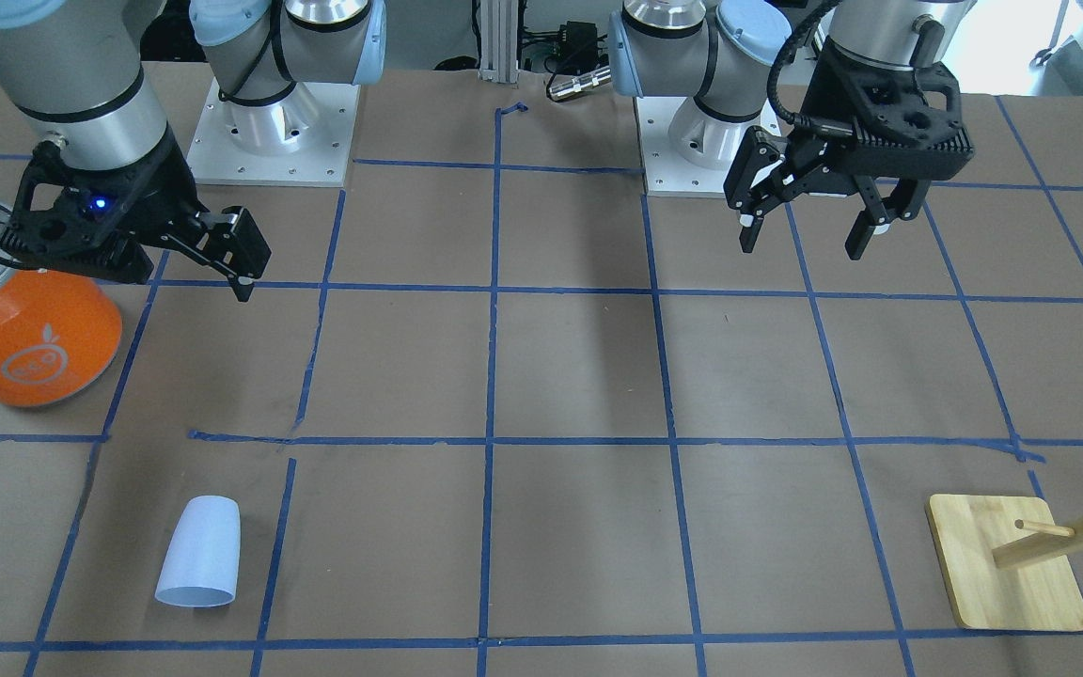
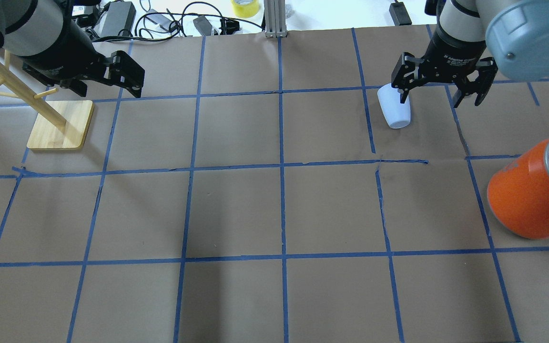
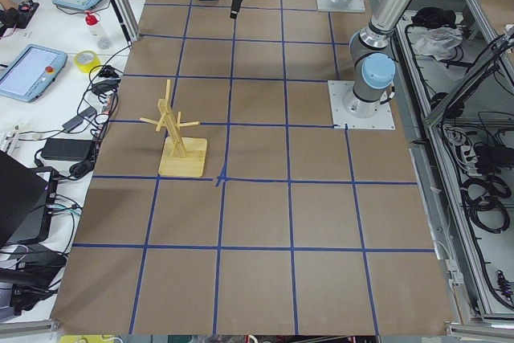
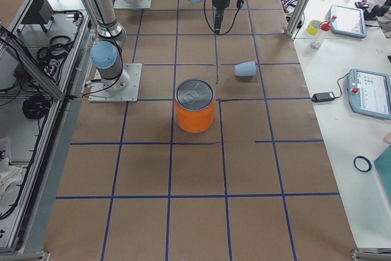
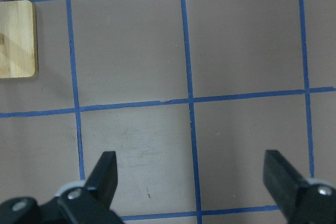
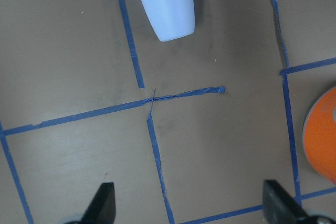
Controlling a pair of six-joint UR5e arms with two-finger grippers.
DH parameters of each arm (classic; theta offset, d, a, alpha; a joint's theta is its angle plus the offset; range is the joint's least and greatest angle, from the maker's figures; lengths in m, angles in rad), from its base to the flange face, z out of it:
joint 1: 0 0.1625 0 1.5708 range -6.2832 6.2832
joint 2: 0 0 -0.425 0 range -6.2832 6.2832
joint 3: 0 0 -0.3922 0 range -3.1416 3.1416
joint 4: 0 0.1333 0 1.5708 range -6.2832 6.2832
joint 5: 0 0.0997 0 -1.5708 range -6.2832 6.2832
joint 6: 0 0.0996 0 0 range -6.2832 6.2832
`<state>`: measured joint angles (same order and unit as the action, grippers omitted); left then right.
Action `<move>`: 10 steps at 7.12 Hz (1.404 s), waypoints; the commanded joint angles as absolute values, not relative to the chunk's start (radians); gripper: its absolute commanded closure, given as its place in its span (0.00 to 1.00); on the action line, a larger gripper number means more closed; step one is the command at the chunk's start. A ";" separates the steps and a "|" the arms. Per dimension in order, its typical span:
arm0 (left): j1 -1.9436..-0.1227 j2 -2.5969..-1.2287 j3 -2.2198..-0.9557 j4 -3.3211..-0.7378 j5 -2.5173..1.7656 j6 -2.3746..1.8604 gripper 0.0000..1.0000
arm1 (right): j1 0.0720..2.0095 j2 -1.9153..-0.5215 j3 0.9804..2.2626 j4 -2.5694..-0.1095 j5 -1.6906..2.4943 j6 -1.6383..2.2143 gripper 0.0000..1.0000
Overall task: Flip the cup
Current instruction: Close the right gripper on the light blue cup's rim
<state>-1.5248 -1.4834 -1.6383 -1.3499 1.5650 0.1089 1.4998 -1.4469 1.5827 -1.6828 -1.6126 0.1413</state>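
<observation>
Seen from the operators' side, the pale blue cup (image 1: pixel 200 553) is the nearest thing. It lies on its side on the brown worktop (image 1: pixel 579 367), inside one square of the blue tape grid (image 1: pixel 493 376), with its wider end pointing away from the robot and its narrower end toward it. Well apart from it along the same near strip stands a wooden peg stand (image 1: pixel 1007 564). Farther back, an orange can with a silver lid (image 1: pixel 29 338) sits upright close beside the right arm's wrist. The right claw (image 2: pixel 439 93) hangs above the worktop with its fingers spread wide and nothing between them. Its wrist camera shows the cup ahead of the fingertips, so it is short of the cup and not touching it. The left claw (image 1: pixel 809 226) is also spread and empty, hovering on the stand's side and taking no part. The task looks barely begun, and the risks come from the cup's shape. A smooth tapered tumbler on its side will probably roll in an arc if one finger reaches it first. A pinch across the taper could squeeze it out toward the narrow end. A low or slanted descent may shove it along the paper. Swinging the wrist to right the cup could also bring the arm against the can.
</observation>
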 commanded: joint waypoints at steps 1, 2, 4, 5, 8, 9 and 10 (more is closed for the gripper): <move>-1.525 -1.483 -1.638 -1.350 1.566 0.109 0.00 | 1.453 -1.314 1.577 -1.815 -1.598 0.144 0.00; -1.525 -1.483 -1.638 -1.350 1.566 0.109 0.00 | 1.453 -1.231 1.571 -1.948 -1.597 0.138 0.00; -1.525 -1.483 -1.638 -1.351 1.566 0.109 0.00 | 1.463 -1.125 1.566 -2.134 -1.594 -0.024 0.00; -1.525 -1.483 -1.638 -1.351 1.566 0.109 0.00 | 1.465 -1.089 1.577 -2.202 -1.594 -0.050 0.00; -1.525 -1.483 -1.638 -1.350 1.566 0.109 0.00 | 1.465 -1.011 1.577 -2.290 -1.569 -0.054 0.00; -1.525 -1.483 -1.638 -1.351 1.566 0.109 0.00 | 1.465 -0.982 1.578 -2.343 -1.569 -0.054 0.00; -1.525 -1.483 -1.638 -1.350 1.566 0.109 0.00 | 1.465 -0.959 1.577 -2.358 -1.569 -0.054 0.00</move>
